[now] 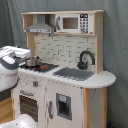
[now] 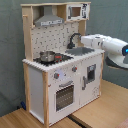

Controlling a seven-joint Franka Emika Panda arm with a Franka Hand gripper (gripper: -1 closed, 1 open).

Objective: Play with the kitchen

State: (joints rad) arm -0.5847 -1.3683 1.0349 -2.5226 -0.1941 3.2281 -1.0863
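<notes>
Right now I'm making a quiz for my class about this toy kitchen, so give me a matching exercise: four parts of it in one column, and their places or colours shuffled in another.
Parts:
1. pot
2. faucet
3. microwave
4. hood

Places or colours:
A. black, curved over the sink
B. grey, above the stovetop
C. on the top shelf
D. shiny metal, on the stovetop

Pairs: 1-D, 2-A, 3-C, 4-B
</notes>
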